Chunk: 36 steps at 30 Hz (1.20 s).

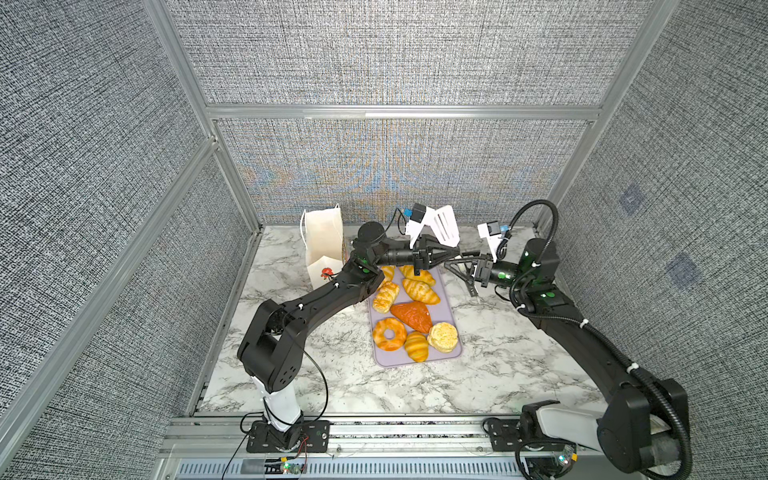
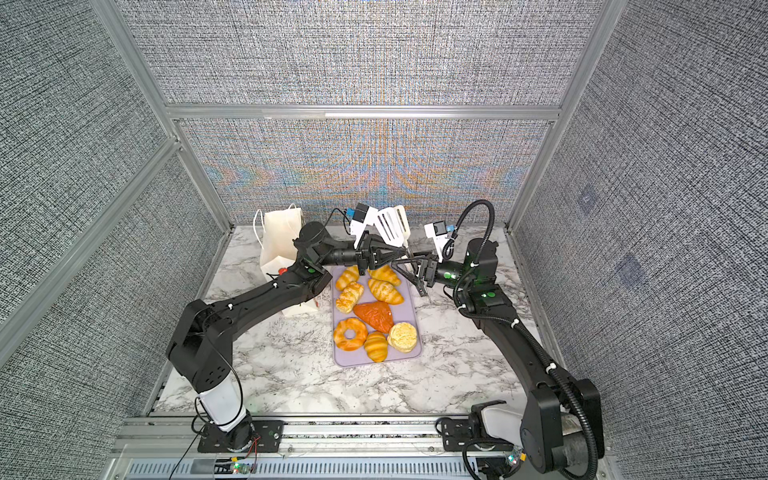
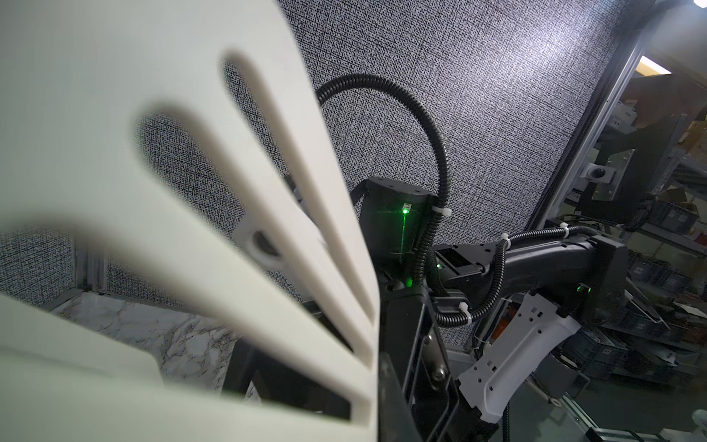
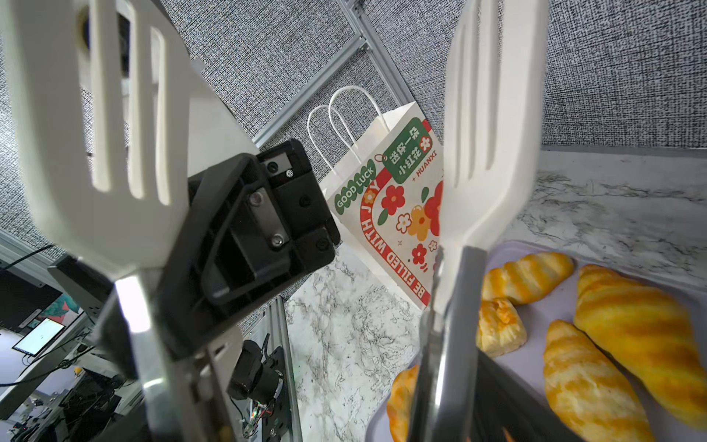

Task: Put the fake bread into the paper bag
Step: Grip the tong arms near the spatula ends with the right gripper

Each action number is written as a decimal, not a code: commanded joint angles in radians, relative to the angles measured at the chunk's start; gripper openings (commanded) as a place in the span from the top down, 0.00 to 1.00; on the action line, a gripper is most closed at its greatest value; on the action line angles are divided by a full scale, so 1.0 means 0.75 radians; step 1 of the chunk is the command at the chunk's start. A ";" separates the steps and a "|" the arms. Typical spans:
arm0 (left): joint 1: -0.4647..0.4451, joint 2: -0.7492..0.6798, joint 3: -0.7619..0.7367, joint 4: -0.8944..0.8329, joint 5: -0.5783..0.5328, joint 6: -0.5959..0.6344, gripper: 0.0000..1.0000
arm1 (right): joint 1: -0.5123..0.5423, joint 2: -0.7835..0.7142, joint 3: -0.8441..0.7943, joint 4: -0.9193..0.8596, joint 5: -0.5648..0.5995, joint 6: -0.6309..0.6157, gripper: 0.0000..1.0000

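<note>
Fake bread on tray, left gripper clamping white tongs, right gripper wide astride them

Eight pieces of fake bread lie on one lavender tray at centre frame. There is one paper bag, one pair of white tongs, two robot arms.

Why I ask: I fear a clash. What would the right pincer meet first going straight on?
Probably the tongs in the left pincer, just ahead of the open right pincer; depth is unclear.
</note>
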 commanded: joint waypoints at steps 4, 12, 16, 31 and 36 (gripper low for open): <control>-0.007 -0.005 0.012 0.069 0.004 -0.011 0.99 | 0.011 0.009 0.046 0.025 0.004 -0.025 0.10; -0.013 0.010 0.000 0.125 0.012 -0.056 0.99 | 0.014 0.023 0.058 0.018 0.002 -0.035 0.12; -0.015 0.012 -0.002 0.143 0.016 -0.073 0.98 | 0.014 0.020 0.067 -0.027 0.010 -0.071 0.13; -0.019 0.026 -0.037 0.239 0.025 -0.136 0.93 | 0.014 0.007 0.082 -0.123 0.025 -0.139 0.27; -0.016 0.028 -0.045 0.245 0.013 -0.142 0.88 | 0.010 -0.007 0.086 -0.179 0.036 -0.176 0.30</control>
